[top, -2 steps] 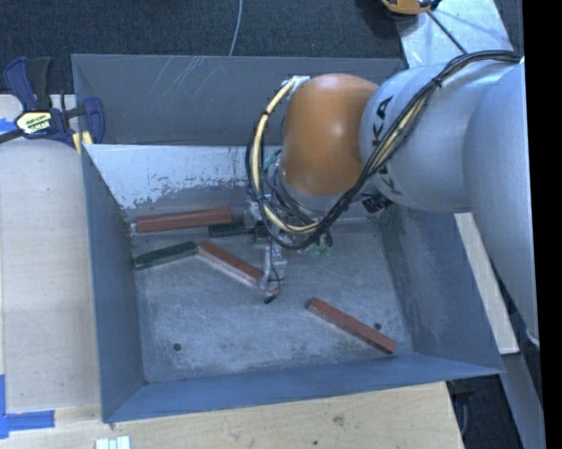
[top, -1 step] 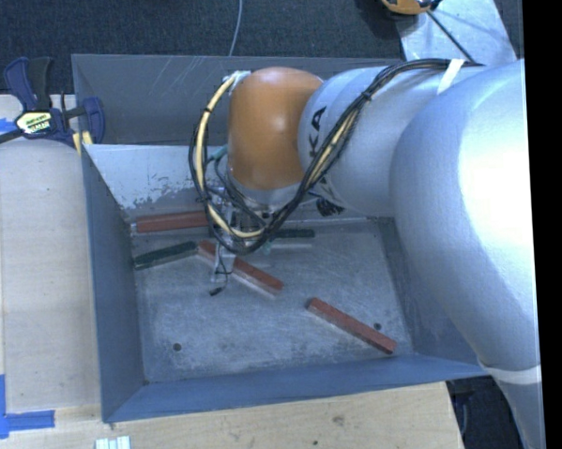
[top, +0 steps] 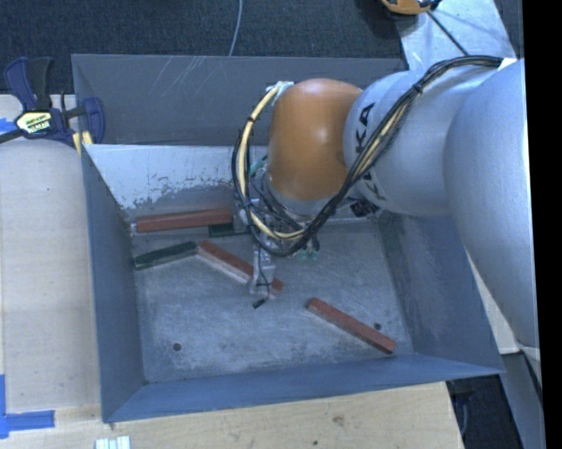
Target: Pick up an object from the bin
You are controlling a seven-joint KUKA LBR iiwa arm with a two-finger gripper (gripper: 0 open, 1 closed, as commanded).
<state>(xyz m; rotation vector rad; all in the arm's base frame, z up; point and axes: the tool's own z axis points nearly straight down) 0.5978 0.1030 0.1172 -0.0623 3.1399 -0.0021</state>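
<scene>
Reddish-brown bar (top: 225, 259), the shorter flat one near the middle of the bin floor, lies flat with its long axis diagonal. I read it as running from upper left to lower right in the camera view, and its lower-right end sits under the gripper (top: 260, 293). Grey bin (top: 116, 303): sloped walls, scuffed floor. Arm (top: 445, 135): enters from the right, with its orange cover (top: 309, 138) above the rear centre of the floor. Long reddish bar (top: 182, 220): flat against the foot of the far wall. Second reddish bar (top: 352, 325): front right, also diagonal, well apart from the gripper. Dark green stick (top: 165, 256): left of the task bar, near its upper-left end. Gripper state: I cannot tell from this view, nor whether it touches the bar.
</scene>
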